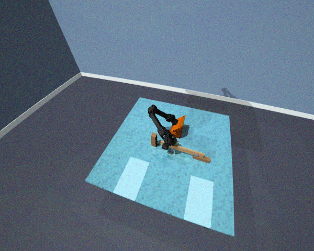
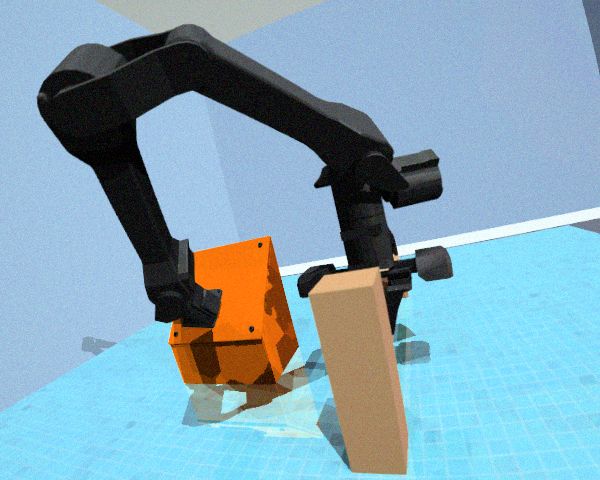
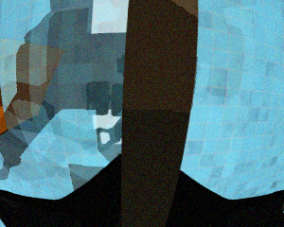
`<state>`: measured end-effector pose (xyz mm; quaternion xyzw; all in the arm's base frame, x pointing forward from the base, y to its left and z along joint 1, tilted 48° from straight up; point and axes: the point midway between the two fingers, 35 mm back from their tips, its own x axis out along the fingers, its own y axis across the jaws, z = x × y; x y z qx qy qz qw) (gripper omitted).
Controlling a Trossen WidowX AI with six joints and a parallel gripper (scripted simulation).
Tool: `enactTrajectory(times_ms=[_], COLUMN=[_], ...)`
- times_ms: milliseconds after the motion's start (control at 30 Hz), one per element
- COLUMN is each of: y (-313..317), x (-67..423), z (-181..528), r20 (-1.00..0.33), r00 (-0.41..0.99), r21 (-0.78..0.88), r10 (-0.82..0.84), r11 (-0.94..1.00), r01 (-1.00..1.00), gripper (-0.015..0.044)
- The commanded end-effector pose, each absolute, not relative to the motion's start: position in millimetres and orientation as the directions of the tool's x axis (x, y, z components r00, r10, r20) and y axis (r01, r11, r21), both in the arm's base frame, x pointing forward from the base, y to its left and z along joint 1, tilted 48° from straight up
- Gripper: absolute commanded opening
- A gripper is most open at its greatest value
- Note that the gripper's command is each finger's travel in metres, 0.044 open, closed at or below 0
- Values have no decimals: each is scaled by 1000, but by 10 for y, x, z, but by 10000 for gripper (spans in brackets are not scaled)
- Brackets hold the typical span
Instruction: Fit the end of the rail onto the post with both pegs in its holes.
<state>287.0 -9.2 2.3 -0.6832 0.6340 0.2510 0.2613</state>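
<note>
The long wooden rail runs from near the post to the low footboard block, where its far end lies. My gripper is shut on the rail near its post end, with a black finger on each side. The short wooden post stands upright beyond that end. A narrow gap seems to show between rail end and post in the top view. The pegs and holes are not visible. In the exterior view the post hides most of the rail and fingertips.
An orange block-shaped mount stands beside the rail, at the arm's base. The arm arches over from it. Two pale rectangles lie on the blue tiled mat.
</note>
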Motion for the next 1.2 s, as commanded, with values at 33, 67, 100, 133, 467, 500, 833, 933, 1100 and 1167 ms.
enactTrajectory(times_ms=[33, 67, 100, 133, 467, 500, 833, 933, 1100, 1167], y=[-86, -87, -88, -89, -104, -106, -131, -140, -154, -159], x=[2873, 2873, 2873, 2873, 2874, 2874, 2876, 2877, 2878, 2878], z=[50, 53, 56, 59, 87, 89, 107, 112, 120, 123], r20=[-676, -676, -676, -676, -676, -676, -676, -676, -676, -676], r00=[74, 74, 74, 74, 74, 74, 74, 74, 74, 74], r21=[-40, -40, -40, -40, -40, -40, -40, -40, -40, -40], r10=[-733, -733, -733, -733, -733, -733, -733, -733, -733, -733], r11=[-65, -65, -65, -65, -65, -65, -65, -65, -65, -65], r01=[-997, -997, -997, -997, -997, -997, -997, -997, -997, -997], gripper=[0, 0, 0, 0, 0, 0, 0, 0, 0, 0])
